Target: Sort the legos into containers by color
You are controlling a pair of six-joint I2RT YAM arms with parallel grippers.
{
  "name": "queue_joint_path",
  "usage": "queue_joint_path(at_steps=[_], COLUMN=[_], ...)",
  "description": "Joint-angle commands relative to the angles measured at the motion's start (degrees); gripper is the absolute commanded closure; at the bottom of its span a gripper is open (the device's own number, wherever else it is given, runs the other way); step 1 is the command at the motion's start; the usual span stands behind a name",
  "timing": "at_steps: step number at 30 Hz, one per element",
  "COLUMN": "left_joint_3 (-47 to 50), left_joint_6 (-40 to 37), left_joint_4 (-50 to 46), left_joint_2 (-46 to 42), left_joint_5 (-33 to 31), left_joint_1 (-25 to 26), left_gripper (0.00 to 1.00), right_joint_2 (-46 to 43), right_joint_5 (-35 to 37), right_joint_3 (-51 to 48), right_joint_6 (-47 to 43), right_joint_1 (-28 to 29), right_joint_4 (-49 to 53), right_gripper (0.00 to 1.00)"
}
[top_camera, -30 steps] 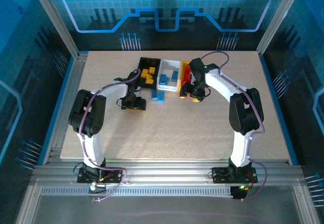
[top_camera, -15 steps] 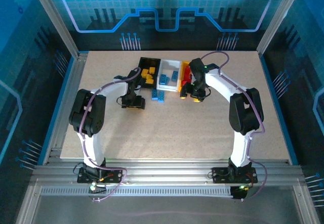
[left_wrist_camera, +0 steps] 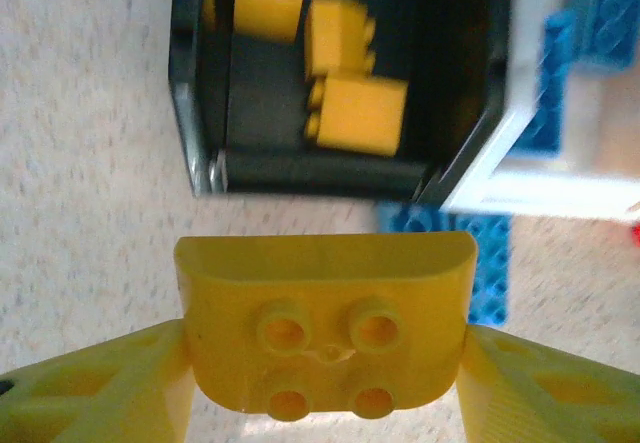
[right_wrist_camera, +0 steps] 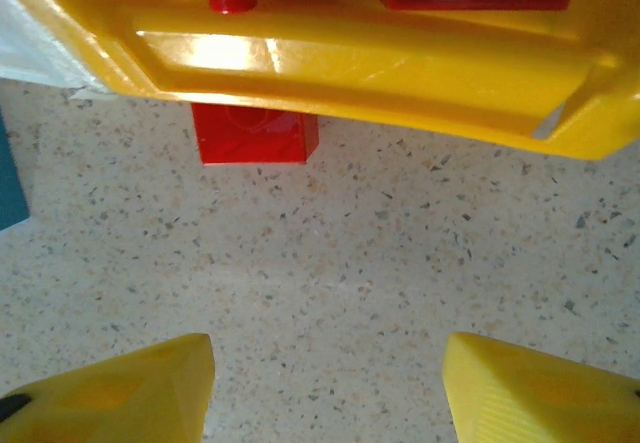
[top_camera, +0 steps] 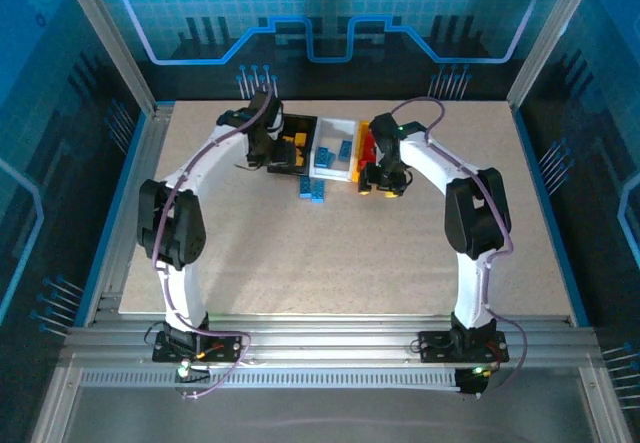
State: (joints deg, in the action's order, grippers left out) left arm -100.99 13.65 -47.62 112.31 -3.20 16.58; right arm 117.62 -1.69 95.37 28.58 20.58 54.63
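Left gripper (left_wrist_camera: 325,368) is closed on a yellow brick (left_wrist_camera: 325,313), studs facing the wrist camera and one finger against each end. In the wrist view the brick hangs short of the black bin (left_wrist_camera: 320,173), whose near wall lies just ahead. That bin already holds several yellow bricks, so it is judged to be the right target. The white bin (left_wrist_camera: 520,178) touches its right side and has blue pieces inside. Two blue bricks (top_camera: 312,189) lie on the table (top_camera: 350,263) just in front of where the two bins meet.

To do the step well, carry the brick forward past the near wall until it sits over the bin floor. Keep left of the shared wall so it cannot tip into the white bin. Release only once it is clear of the rim, and from low down, so it does not bounce out.

Right gripper (right_wrist_camera: 325,393) is wide open with nothing between its fingers, low over bare table. A red brick (right_wrist_camera: 255,133) lies on the table against the outer wall of the yellow bin (right_wrist_camera: 350,63), which holds red pieces. It is ahead and a little left of the jaw gap, so judged next move is to shift left and advance. The wall leaves little finger room, so the brick may need drawing away from it first.
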Motion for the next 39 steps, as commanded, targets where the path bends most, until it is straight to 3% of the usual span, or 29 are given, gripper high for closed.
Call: queue_joint_path(at_steps=[1, 12, 20, 24, 30, 39], left_joint_3=[-6.2, -24.9, -27.4, -23.0, -8.8, 7.1], left_joint_6=[1.9, 2.2, 3.4, 3.5, 5.3, 4.7], left_joint_4=[-1.3, -2.8, -4.3, -3.8, -0.3, 0.4], left_joint_2=[5.8, 22.2, 22.7, 17.7, 6.0, -8.2], left_joint_5=[-0.1, -3.4, -2.8, -1.9, 0.6, 0.6], left_joint_1=[0.1, 0.1, -0.8, -0.8, -0.6, -0.4], left_gripper=[0.34, 0.28, 0.14, 0.09, 0.01, 0.01], right_joint_2=[2.1, 1.9, 1.6, 2.6, 5.5, 10.5], right_joint_5=[0.6, 1.3, 4.2, 6.7, 10.0, 12.0], right_joint_3=[1.9, 2.6, -1.7, -3.3, -3.1, 0.1], right_joint_6=[-1.5, -2.6, -0.9, 1.0, 3.2, 4.4], right_joint_1=[0.7, 1.4, 3.5, 4.2, 5.1, 5.4], right_joint_4=[0.1, 0.7, -6.9, -11.2, -14.9, -16.1], right_gripper=[0.37, 0.37, 0.4, 0.42, 0.43, 0.46])
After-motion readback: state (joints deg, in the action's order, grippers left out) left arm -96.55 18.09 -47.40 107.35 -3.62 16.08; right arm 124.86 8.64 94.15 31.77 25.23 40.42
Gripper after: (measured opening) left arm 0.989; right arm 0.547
